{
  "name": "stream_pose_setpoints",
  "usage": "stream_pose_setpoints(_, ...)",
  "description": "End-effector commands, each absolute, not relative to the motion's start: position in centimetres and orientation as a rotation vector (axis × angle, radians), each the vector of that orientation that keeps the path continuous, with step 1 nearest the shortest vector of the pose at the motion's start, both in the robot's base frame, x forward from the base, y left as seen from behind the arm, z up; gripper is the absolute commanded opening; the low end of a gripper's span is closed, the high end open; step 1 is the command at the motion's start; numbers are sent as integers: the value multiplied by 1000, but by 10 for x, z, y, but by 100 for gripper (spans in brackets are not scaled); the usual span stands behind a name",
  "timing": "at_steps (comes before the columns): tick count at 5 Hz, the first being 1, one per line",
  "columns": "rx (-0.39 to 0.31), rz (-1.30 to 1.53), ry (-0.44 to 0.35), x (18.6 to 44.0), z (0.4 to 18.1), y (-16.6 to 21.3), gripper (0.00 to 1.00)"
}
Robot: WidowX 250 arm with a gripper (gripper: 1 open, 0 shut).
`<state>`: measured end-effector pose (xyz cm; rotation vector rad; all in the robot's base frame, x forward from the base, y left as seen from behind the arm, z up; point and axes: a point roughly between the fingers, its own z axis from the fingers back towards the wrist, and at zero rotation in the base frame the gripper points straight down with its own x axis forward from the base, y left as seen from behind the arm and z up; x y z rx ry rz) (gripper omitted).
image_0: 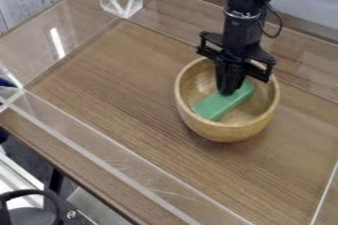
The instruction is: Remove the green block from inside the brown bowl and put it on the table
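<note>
While the black robot arm (248,2) reaches down from the upper side of the view, its pincer (234,81) is inside the brown bowl (199,120), at the upper end of the green block (220,107). The pincer is closed narrow, but I cannot tell if the block is between its tips. The green block lies inside the bowl, in slanted position, with its lower end near the wall of the bowl. The bowl stands upright on the brown table (119,81), right of the middle.

Green block (222,104) inside brown bowl (227,125); end effector (234,85) above, shut.
</note>
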<state>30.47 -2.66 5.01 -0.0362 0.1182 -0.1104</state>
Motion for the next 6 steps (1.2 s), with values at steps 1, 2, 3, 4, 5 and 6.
stream_pose_setpoints(1, -40, -120, 30, 314, 80, -26, 0)
stream_pose_setpoints(2, -44, -120, 1, 313, 96, -24, 0)
stream_pose_setpoints(3, -40, -115, -46, 312, 122, -20, 0)
stream_pose_setpoints(4, -38, -119, -83, 313, 147, -19, 0)
stream_pose_setpoints(5, -44, -126, -72, 312, 132, -18, 100)
stream_pose_setpoints(6, -54, -135, -58, 312, 121, -18, 100)
